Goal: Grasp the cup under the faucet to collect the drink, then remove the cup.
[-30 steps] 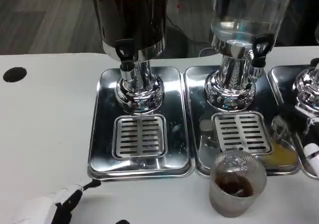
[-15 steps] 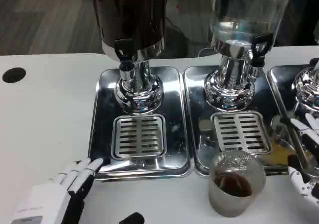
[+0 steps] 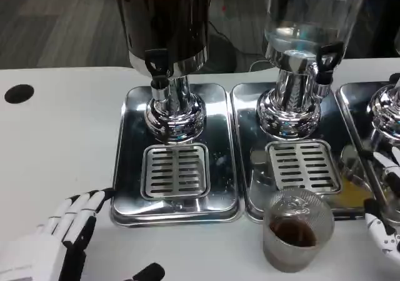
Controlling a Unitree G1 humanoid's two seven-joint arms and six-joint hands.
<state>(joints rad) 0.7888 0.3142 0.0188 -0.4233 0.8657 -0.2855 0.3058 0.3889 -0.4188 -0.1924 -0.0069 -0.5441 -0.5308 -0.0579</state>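
A clear ribbed plastic cup (image 3: 297,229) with dark drink in its bottom stands on the white table, just in front of the middle dispenser's tray. The dark dispenser's faucet (image 3: 157,65) hangs over the left drip grille (image 3: 175,171), with nothing beneath it. My left hand (image 3: 62,237) lies at the lower left with fingers spread, holding nothing, its fingertips near the left tray's front corner. My right hand (image 3: 384,215) shows at the right edge, fingers apart, just right of the cup and not touching it.
Three chrome dispensers stand in a row on steel trays: the dark one (image 3: 165,25), a clear one (image 3: 309,25) with its own faucet (image 3: 325,59), and a third (image 3: 387,106) at the right edge. A black hole (image 3: 19,93) marks the table's left.
My left hand has come further into view, then drawn back left from the tray corner. My right hand has turned and opened at the right edge beside the cup. The cup has stayed put.
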